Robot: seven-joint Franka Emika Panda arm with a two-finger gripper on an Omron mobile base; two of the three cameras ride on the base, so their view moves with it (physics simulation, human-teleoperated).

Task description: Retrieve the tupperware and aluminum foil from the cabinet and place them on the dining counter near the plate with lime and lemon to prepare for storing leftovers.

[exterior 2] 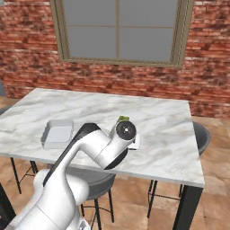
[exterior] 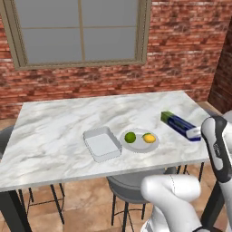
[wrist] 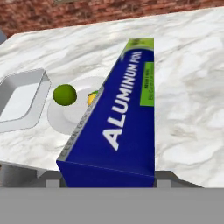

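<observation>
My gripper (exterior: 194,133) is shut on the near end of the aluminum foil (exterior: 176,123), a long blue box with a green far end. The box sits low over the dining counter (exterior: 68,122), right of the plate (exterior: 138,146). I cannot tell whether it touches the marble. The plate holds the lime (exterior: 130,137) and the lemon (exterior: 149,138). The tupperware (exterior: 102,143) lies just left of the plate. In the hand view the foil (wrist: 127,118) runs away from the gripper (wrist: 107,181), with the lime (wrist: 64,94), lemon (wrist: 91,98) and tupperware (wrist: 22,100) to its left. The cabinet is out of view.
A grey stool (exterior: 127,186) stands under the counter's near edge and another stool (exterior 2: 202,134) at its right end. A brick wall with a window (exterior: 81,31) rises behind the counter. The marble to the far right of the foil (wrist: 192,87) is bare.
</observation>
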